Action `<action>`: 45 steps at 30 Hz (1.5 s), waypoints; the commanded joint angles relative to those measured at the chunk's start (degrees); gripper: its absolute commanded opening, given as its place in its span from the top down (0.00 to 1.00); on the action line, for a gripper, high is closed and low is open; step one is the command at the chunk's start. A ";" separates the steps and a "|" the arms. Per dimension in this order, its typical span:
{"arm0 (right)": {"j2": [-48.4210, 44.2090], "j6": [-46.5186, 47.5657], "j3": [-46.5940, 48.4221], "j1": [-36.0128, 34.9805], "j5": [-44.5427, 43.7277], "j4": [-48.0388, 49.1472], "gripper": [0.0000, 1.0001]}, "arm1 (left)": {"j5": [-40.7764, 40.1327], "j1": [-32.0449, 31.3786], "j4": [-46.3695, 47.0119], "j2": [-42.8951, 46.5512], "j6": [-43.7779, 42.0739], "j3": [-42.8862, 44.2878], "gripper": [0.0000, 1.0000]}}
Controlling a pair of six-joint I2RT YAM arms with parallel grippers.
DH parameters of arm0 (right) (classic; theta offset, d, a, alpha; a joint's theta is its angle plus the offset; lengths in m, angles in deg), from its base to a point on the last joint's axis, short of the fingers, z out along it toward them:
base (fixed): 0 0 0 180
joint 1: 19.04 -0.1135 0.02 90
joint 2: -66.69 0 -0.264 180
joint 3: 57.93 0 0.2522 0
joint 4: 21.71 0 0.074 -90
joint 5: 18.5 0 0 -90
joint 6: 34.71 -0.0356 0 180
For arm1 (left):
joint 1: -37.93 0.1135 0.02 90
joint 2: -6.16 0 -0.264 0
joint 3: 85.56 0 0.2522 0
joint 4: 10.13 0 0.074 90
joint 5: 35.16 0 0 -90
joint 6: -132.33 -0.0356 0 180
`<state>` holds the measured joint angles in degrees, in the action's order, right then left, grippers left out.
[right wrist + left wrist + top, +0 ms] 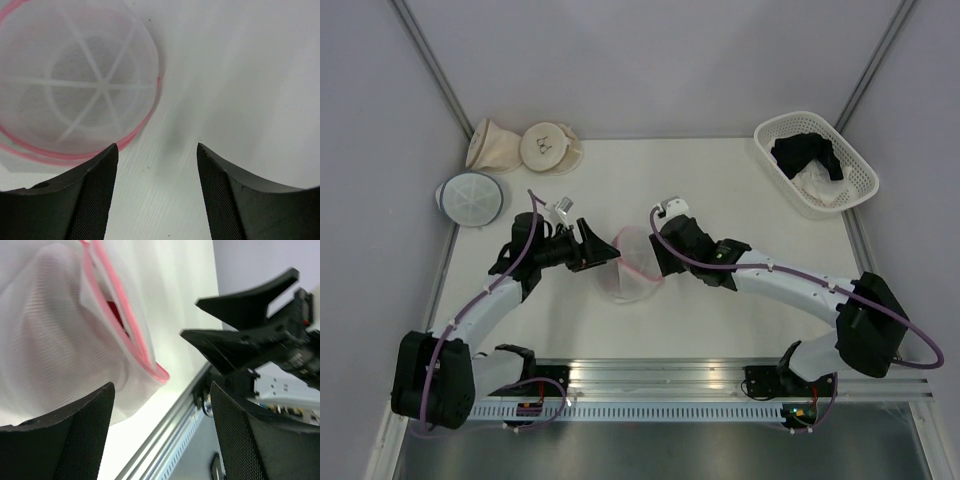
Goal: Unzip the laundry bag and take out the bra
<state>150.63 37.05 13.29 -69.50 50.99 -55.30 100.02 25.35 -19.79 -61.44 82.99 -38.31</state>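
Top external view is showing a grey-blue-rimmed mesh pouch point(470, 198) and two beige pouches point(525, 147) lying at the far left corner of the worktop point(720, 190). The left gripper point(592, 250) is sitting right beside the laundry bag point(632, 265), fingers spread wide and gripping nothing. The bag is resting near the middle of the worktop, its pink rim point(159, 372) gaping slightly, with the red bra point(115, 312) peeking through inside. The right gripper point(658, 252) is hanging at the bag's right side, fingers also wide apart over bare worktop. At the far right corner, a white basket point(800, 115) is holding a black garment point(807, 152) and a white cloth point(823, 188)
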 commanded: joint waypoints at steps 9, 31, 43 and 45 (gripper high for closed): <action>4.91 -2.85 14.24 -3.24 4.78 2.61 0.32 | -21.45 0.10 -10.06 30.75 6.53 -6.69 0.17; 24.34 -9.36 32.64 -8.08 -5.67 -10.30 0.59 | -21.63 0.19 -14.12 34.72 6.88 -7.48 0.16; 18.64 -7.96 29.92 -8.78 -6.82 -9.35 1.00 | -21.11 0.10 -13.94 34.37 6.80 -7.39 0.17; 17.23 -7.60 28.69 -8.78 -5.86 -8.82 1.00 | -21.28 0.10 -13.85 34.28 6.80 -7.39 0.17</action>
<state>172.90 28.35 42.68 -77.98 44.83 -65.27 78.91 25.35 -34.53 -27.19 88.37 -45.95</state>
